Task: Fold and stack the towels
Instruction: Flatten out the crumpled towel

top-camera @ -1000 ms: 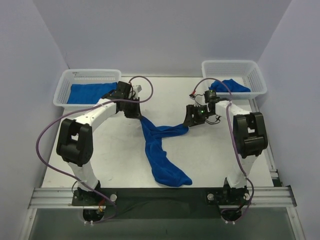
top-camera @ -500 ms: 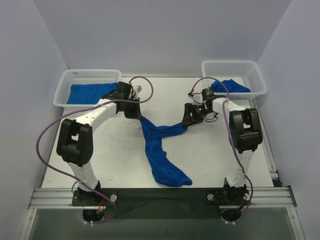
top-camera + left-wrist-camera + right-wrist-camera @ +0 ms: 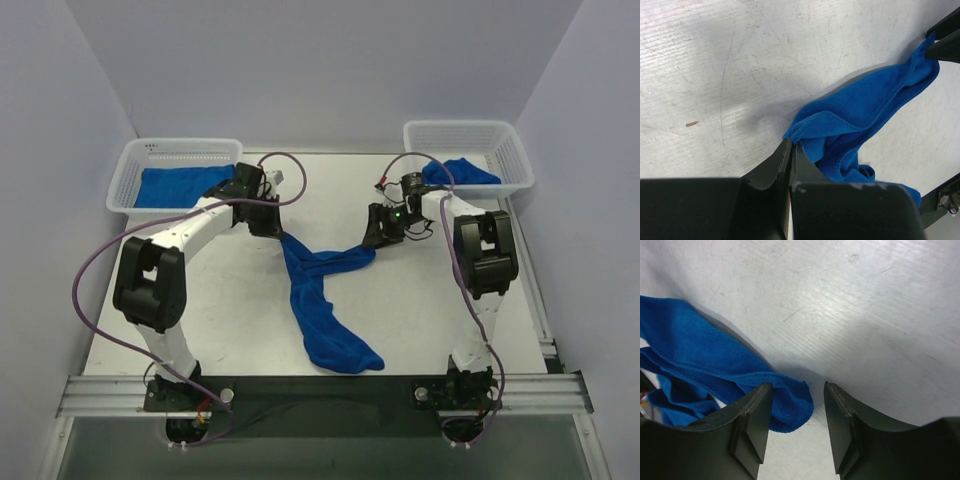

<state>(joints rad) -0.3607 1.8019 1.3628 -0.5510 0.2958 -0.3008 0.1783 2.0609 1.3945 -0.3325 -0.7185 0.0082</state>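
Observation:
A crumpled blue towel (image 3: 318, 290) lies on the white table, stretched from the left gripper to the right gripper with a long tail toward the front. My left gripper (image 3: 275, 228) is shut on one corner of the towel (image 3: 850, 115). My right gripper (image 3: 378, 236) is open, its jaws either side of the towel's other corner (image 3: 790, 407), which lies on the table between them (image 3: 796, 387). Another blue towel (image 3: 180, 185) lies in the left basket and one more blue towel (image 3: 460, 171) in the right basket.
A white mesh basket (image 3: 130, 165) stands at the back left and a second white basket (image 3: 505, 150) at the back right. Purple cables loop from both arms. The table's front edge meets a metal rail (image 3: 320, 390).
The right arm has drawn back toward the rear and its gripper has shifted slightly left over the towel's corner. The left arm and the towel have not moved.

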